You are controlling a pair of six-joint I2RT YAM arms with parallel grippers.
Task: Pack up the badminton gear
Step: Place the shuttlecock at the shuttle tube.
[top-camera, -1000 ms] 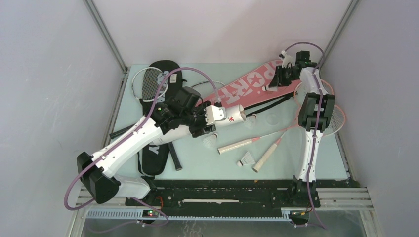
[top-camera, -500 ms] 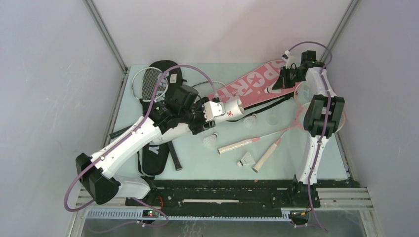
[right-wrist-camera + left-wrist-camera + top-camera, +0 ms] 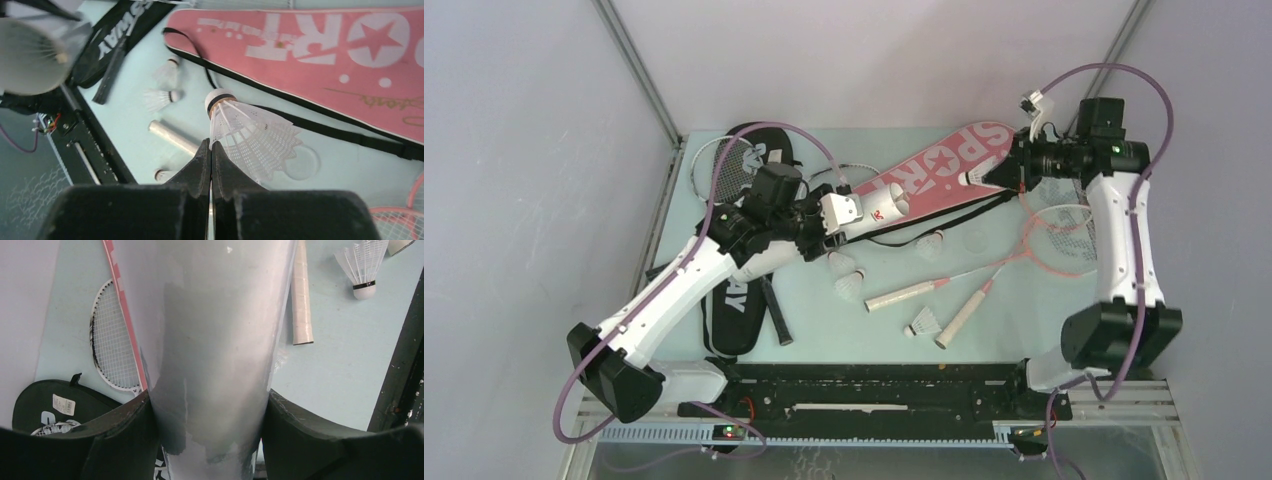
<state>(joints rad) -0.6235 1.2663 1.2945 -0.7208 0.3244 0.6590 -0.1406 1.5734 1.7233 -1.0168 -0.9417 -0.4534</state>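
right wrist: right gripper [image 3: 211, 149] pinches shuttlecock [image 3: 252, 131], left gripper [image 3: 210, 415] clamps tube [image 3: 215, 315] (loading step, i judge); next, meet the tube's mouth.

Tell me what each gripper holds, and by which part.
Left gripper clamps the white tube around its body; right gripper pinches a shuttlecock by its feather skirt.

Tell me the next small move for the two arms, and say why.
Probably move the right claw toward the left claw, aiming the feather shuttlecock cork-first at the mouth of the long white tube. The right claw pinches the shuttlecock by its skirt, cork leading; the left claw is clamped around the tube, whose open end faces the right claw across a gap.
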